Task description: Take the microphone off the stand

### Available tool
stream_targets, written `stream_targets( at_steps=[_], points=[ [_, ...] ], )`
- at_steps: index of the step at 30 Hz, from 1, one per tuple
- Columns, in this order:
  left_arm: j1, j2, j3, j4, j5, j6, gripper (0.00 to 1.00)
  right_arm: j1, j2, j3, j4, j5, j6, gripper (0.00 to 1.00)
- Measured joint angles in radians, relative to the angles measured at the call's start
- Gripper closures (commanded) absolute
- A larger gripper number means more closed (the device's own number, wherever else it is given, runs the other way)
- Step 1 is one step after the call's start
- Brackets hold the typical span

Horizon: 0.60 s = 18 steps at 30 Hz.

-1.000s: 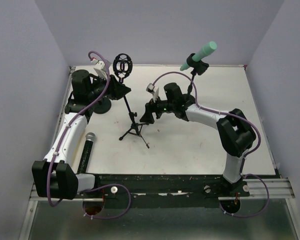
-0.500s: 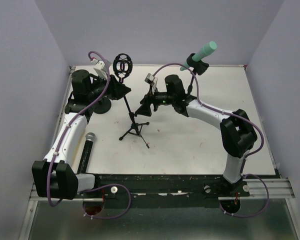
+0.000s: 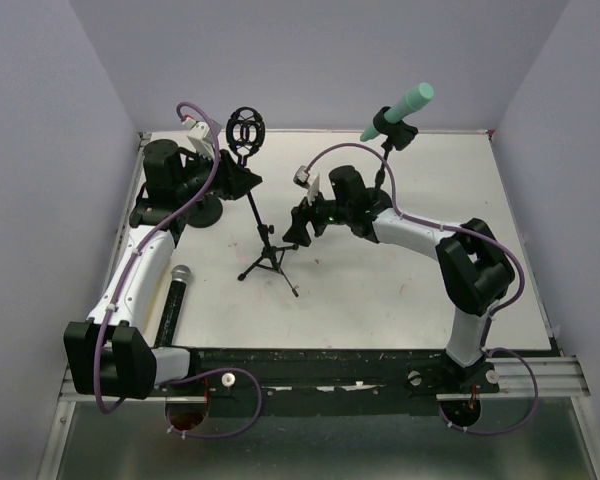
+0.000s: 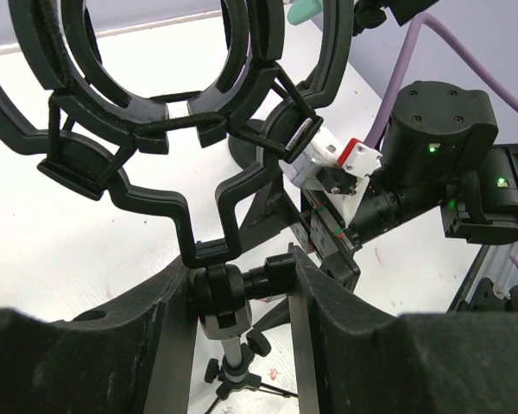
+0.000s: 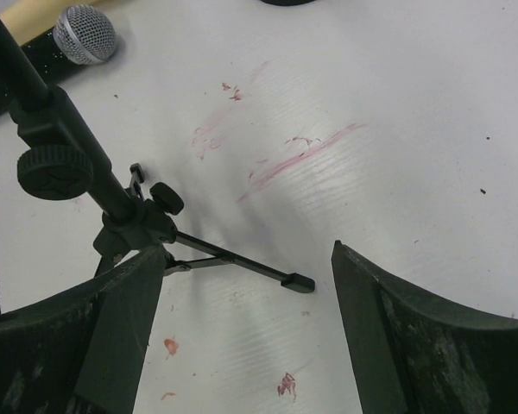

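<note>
- From where I stood, the left gripper (image 4: 239,285) was clamped on the tripod stand (image 3: 267,232). Its two dark fingers (image 4: 354,345) pressed against either side of the swivel joint just under the shock mount (image 4: 160,197).
- The shock mount sat at the top of the pole, its black rings and elastic cords filling the upper part of the left wrist view.
- The microphone (image 3: 175,305) was off the stand. It lay flat on the table (image 3: 380,290) alongside the left arm, with its silver grille (image 5: 85,34) pointing toward the far side. It was near the tripod's feet and well apart from the shock mount.
- The right gripper (image 5: 249,250) hung low over the table beside the tripod with its fingers spread apart. In the right wrist view one thin tripod leg (image 5: 233,261) ran across the gap between them and touched neither.
- The pole's clamp knob (image 5: 53,168) stood just to the left of that gripper.
- Reddish smudges (image 5: 302,151) marked the white tabletop ahead of the right gripper.
- At the far side a teal microphone (image 3: 400,108) sat tilted in the clip of a second stand (image 3: 384,160), behind the right arm and apart from both grippers.
- A black round base (image 3: 205,213) rested on the table just beside the left arm's wrist. I could not tell what it belonged to.
</note>
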Motion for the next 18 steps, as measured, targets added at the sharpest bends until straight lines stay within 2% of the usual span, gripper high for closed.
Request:
stream_targets(
  at_steps=[6,11,18],
  points=[
    [0.0,0.0,0.0,0.0,0.0,0.0,1.0,0.0,-0.013,0.042,-0.013,-0.086,0.014,0.11],
    [0.0,0.0,0.0,0.0,0.0,0.0,1.0,0.0,-0.028,0.091,0.041,-0.177,0.119,0.1],
    [0.0,0.0,0.0,0.0,0.0,0.0,1.0,0.002,-0.018,0.135,0.084,-0.171,0.185,0.11]
  ],
)
